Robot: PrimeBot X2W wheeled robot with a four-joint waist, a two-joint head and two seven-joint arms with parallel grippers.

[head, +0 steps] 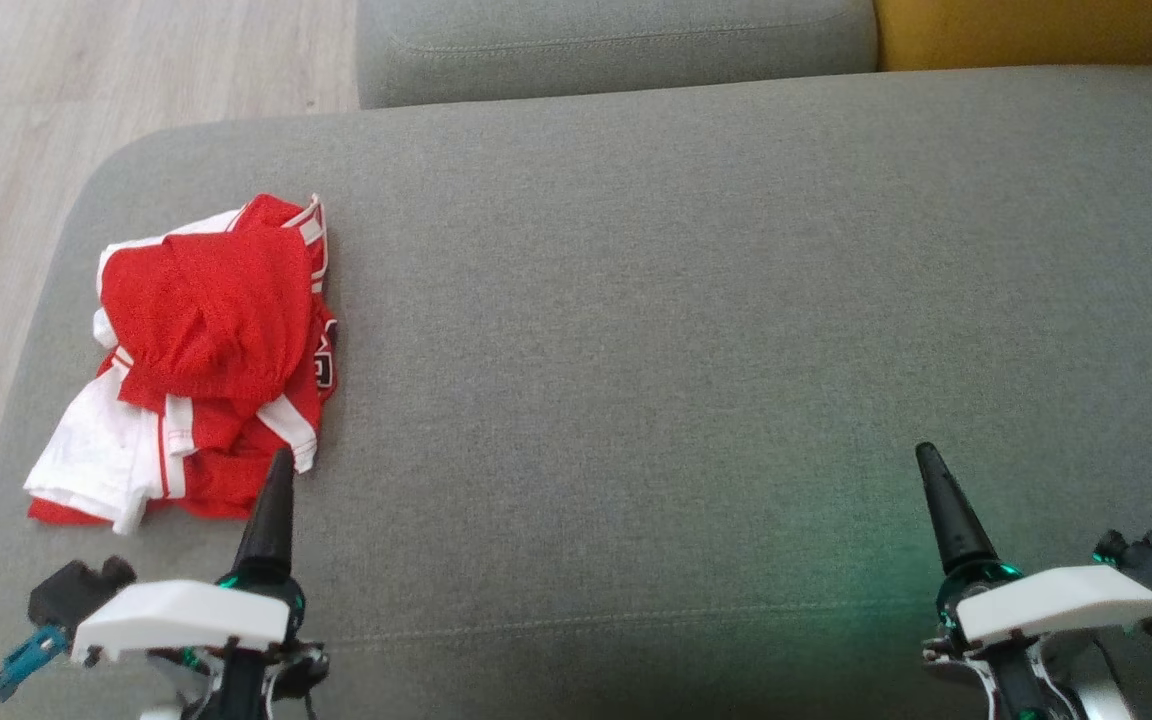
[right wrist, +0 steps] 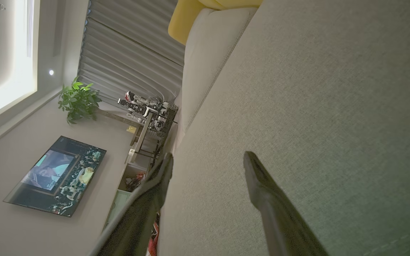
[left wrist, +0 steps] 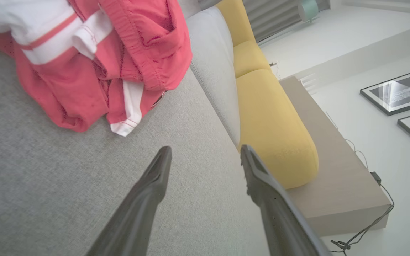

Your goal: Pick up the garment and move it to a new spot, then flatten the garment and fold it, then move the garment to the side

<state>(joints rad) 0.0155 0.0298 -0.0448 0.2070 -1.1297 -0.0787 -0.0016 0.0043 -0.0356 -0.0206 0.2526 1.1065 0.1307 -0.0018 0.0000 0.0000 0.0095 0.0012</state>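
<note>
Garment [head: 206,350], red with white bands, lies in a crumpled heap at the left end of the grey sofa seat [head: 686,300], and nothing holds it. Our left claw [left wrist: 205,153] is spread and empty, with its tips just short of the near hem. Our right claw [right wrist: 206,158] is also spread, over bare seat well apart from the cloth. We judge that no step is done yet: picking up, moving, flattening, folding and setting aside all remain. We take it for shorts by the elastic waistband. A dark print on its right edge is mostly folded under, and the left wrist view cuts the heap off at the top.
</note>
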